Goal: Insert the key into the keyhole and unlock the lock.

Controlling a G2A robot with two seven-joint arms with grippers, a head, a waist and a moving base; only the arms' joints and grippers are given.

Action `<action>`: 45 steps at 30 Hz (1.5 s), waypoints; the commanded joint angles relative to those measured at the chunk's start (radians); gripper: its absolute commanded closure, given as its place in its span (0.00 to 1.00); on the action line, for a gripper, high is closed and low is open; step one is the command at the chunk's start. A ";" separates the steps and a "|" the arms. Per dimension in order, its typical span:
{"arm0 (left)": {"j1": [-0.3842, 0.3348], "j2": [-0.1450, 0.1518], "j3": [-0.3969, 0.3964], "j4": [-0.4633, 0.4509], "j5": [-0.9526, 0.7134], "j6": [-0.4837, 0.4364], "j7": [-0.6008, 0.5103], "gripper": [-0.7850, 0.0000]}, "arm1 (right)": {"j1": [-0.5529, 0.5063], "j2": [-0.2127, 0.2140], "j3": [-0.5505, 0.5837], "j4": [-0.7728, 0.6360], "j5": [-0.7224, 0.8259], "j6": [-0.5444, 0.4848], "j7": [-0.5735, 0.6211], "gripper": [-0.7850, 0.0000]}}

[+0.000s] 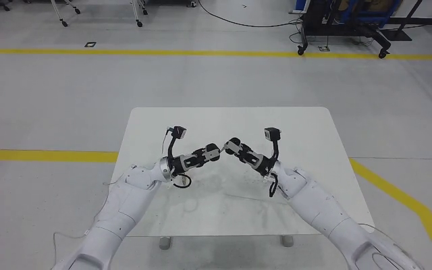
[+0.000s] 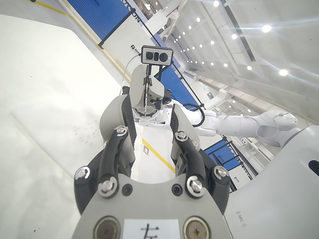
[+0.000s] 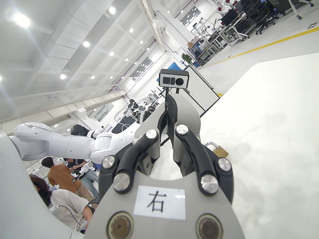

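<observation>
My two grippers meet tip to tip above the middle of the white table (image 1: 304, 135). The left gripper (image 1: 214, 150) is open, its fingers (image 2: 127, 115) spread on either side of the right gripper's tip (image 2: 147, 93). The right gripper (image 3: 169, 103) is shut, and a thin metal edge, apparently the key (image 2: 145, 98), is pinched between its pads. A brass padlock (image 3: 220, 151) with a silver shackle lies on the table, partly hidden behind one of the right gripper's fingers.
The table runs bare towards its far edge (image 1: 229, 108) and right edge (image 1: 351, 175). Yellow floor lines (image 1: 202, 52) and wheeled benches (image 1: 344, 30) lie well beyond it. People (image 3: 62, 175) stand in the room behind.
</observation>
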 commanded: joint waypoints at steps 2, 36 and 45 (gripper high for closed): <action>-0.004 0.000 0.005 0.004 -0.004 0.000 -0.006 0.69 | -0.002 -0.008 0.012 0.007 -0.014 0.000 0.014 1.00; -0.013 -0.002 0.009 0.032 -0.074 0.002 0.029 1.00 | -0.032 -0.061 0.113 0.032 -0.015 0.000 0.117 0.00; 0.002 0.003 0.008 -0.008 -0.056 0.028 0.018 1.00 | -0.032 -0.061 0.113 0.032 -0.015 0.000 0.117 0.00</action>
